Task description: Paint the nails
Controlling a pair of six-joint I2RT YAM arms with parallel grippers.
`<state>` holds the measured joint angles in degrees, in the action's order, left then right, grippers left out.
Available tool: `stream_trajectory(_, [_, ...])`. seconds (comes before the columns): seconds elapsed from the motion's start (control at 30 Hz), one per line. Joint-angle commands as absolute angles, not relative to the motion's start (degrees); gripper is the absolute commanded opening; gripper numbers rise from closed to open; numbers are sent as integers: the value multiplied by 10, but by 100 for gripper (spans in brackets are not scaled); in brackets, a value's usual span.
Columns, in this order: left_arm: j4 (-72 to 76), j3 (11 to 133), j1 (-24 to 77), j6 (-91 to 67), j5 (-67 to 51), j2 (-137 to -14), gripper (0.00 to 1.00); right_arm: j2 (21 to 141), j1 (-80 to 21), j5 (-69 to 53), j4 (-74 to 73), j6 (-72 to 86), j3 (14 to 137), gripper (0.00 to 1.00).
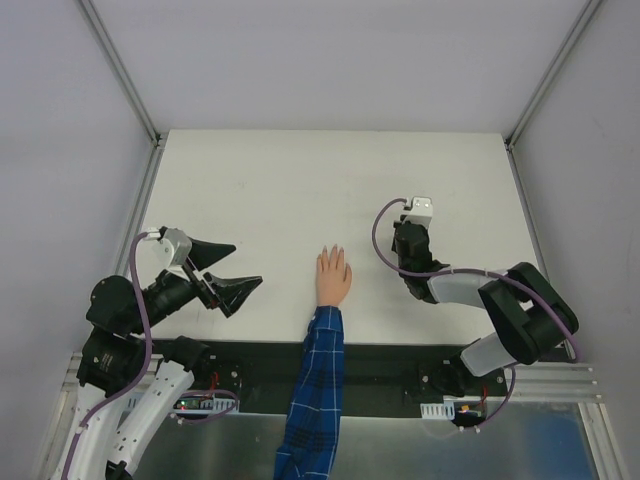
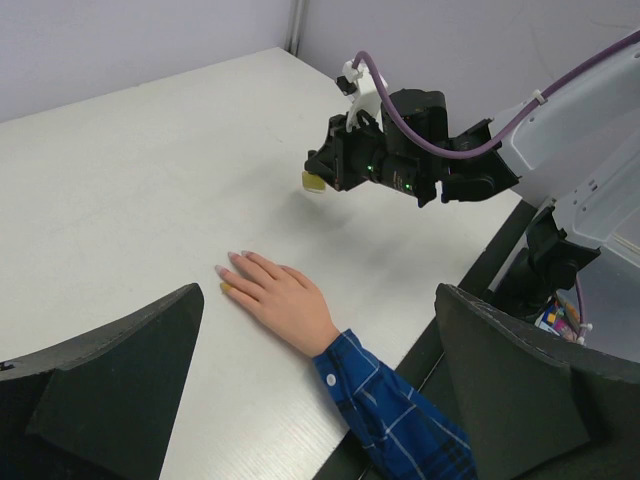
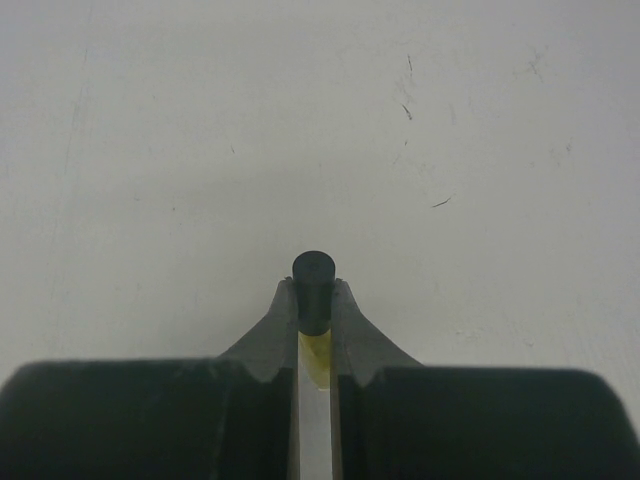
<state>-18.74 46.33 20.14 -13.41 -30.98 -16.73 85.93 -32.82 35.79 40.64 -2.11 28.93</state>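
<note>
Tabletop (image 1: 300,180), white and matte, as I see it from the remote station: the blue plaid sleeve (image 1: 315,375) comes in over the middle of the near edge. The peach mannequin hand (image 1: 333,277) lies palm down just inside that edge. Its fingers are slightly spread and point toward the far edge.

The left gripper (image 1: 248,264) hangs over the left side of the table, closer to the near edge than the far one. Its two black fingers are spread wide with nothing between them, and it is well apart from the mannequin hand.

The right gripper (image 3: 314,300) is over the right half, about midway between the near and far edges. It is also well apart from the mannequin hand. Its fingers are pinched on a small bottle (image 3: 313,270) with a yellow body and a round black cap. The cap is held between the fingertips. I cannot tell what the bottle holds, or how full it is.

The nails (image 2: 234,256), tiny and pale pink, sit at the fingertips on the side toward the far edge. In the left wrist view the little finger's tip carries a yellowish tint. They are too small for me to read any finer detail.
</note>
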Motion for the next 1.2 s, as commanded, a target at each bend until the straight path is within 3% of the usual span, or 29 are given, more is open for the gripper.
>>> stream_trajectory(0.0, [-181,473,199,-131,-317,-176,99,862,-326,371,440,-7,295,5])
stream_trajectory(0.53, [-182,468,199,-143,-323,-167,99,884,-326,382,444,17,268,14])
stream_trajectory(0.67, [-182,466,199,-144,-321,-163,99,882,-330,384,444,16,263,27])
stream_trajectory(0.93, [-181,466,199,-148,-324,-167,99,851,-339,390,394,25,272,43])
stream_trajectory(1.17, [-182,470,199,-152,-324,-170,99,741,-346,398,128,69,348,60])
